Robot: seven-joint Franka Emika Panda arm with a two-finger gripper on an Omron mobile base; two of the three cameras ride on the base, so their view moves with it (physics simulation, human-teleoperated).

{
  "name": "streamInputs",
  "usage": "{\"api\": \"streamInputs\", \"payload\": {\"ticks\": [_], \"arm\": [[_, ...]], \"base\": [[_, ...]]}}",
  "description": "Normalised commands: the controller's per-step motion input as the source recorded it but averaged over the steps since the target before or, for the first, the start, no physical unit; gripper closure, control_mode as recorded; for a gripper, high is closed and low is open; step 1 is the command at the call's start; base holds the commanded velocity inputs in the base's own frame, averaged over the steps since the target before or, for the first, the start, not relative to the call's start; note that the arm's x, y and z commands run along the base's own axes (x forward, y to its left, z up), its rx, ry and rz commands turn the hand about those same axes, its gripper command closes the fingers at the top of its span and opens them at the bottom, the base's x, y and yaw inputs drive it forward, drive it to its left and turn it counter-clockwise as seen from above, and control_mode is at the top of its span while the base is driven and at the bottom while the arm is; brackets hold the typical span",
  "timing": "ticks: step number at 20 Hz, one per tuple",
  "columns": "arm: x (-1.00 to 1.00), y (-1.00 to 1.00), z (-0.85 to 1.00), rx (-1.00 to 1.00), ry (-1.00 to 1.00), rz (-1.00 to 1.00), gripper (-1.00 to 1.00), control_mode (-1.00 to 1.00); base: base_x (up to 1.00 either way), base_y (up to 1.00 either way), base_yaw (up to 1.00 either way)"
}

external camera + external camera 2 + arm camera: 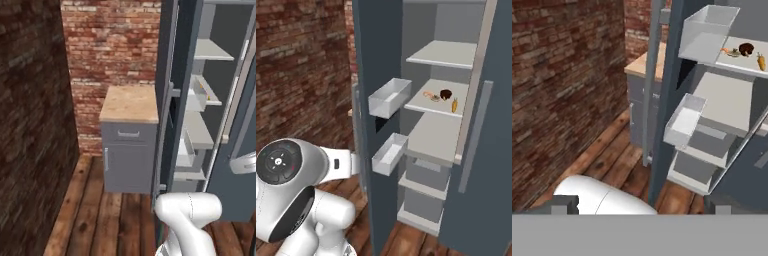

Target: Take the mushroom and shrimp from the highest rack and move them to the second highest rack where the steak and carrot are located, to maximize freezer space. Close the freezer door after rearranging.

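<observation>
The food (441, 97) — a dark lump, a carrot and pale bits — sits together on one rack (423, 105), top rack (441, 55) bare. Pincer (639, 207) spread apart, holding nothing, low outside the freezer door (376, 75) — next, push that door shut squarely.

Freezer door (664, 100) stands open, carrying two clear bins (684, 122) on its inner side. One rack (747, 62) holds a dark steak (746, 48), a carrot (760, 62) and a small pale item, unidentifiable. A wood-topped counter (646, 62) stands against the brick wall (562, 85).
</observation>
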Motion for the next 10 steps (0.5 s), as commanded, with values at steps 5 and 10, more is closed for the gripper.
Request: {"api": "streamInputs", "payload": {"ticks": [5, 10], "arm": [[0.0, 0.0, 0.0, 0.0, 0.0, 0.0, -1.0, 1.0], [0.0, 0.0, 0.0, 0.0, 0.0, 0.0, -1.0, 1.0]], "base": [[0.08, 0.97, -0.16], [0.58, 0.74, -0.52]]}}
